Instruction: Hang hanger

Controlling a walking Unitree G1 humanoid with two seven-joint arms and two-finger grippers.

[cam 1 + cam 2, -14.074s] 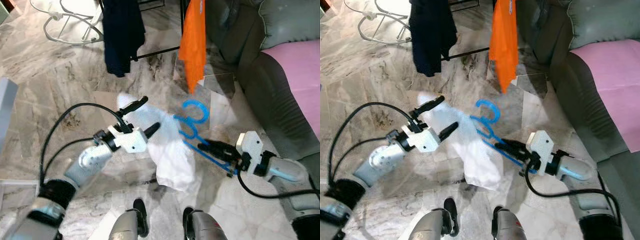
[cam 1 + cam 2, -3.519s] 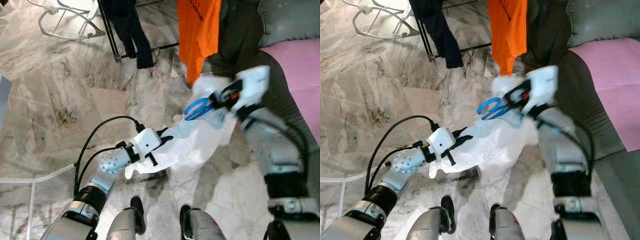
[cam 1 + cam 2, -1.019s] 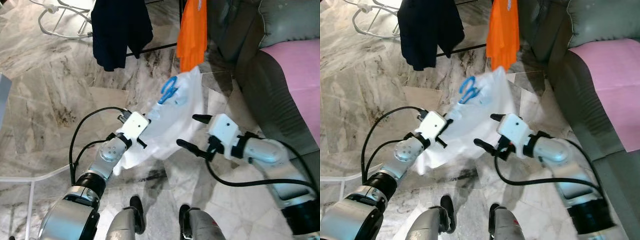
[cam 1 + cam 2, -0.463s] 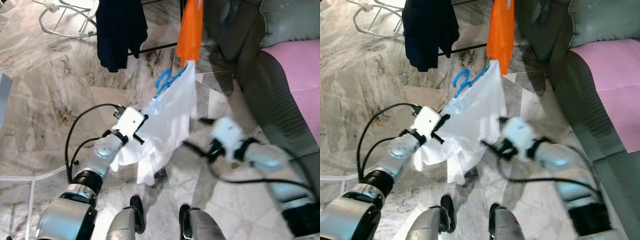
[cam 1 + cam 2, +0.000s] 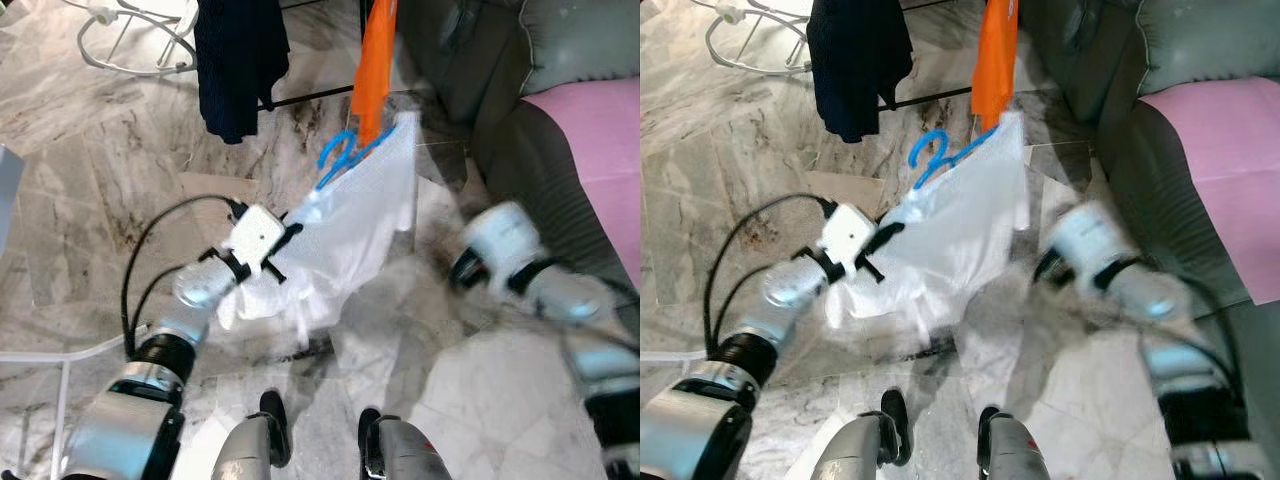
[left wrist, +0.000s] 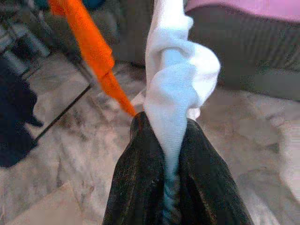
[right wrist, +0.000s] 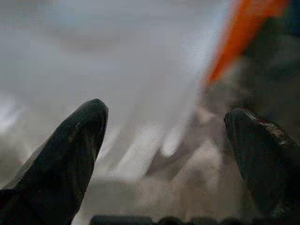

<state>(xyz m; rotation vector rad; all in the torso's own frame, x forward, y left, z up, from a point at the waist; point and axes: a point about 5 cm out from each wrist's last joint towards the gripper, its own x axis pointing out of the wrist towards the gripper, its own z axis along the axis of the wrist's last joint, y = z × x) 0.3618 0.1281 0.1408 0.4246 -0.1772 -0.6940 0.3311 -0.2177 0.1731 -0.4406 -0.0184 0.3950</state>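
Since 0.5 s ago, the white garment [image 5: 350, 225] has been carried farther and higher by the left gripper [image 6: 171, 154], and the right arm has been swung away to the right, blurred. The left gripper's 2 fingers are seen pinched tight on a bunched fold of the garment. The blue hanger [image 5: 340, 158] is threaded in the garment's top, its hook lying far and right of that gripper, its long axis slanting up toward the orange garment [image 5: 377, 60]. The right gripper [image 7: 164, 140] is held wide apart, gripping nothing. The left arm is judged nearer.
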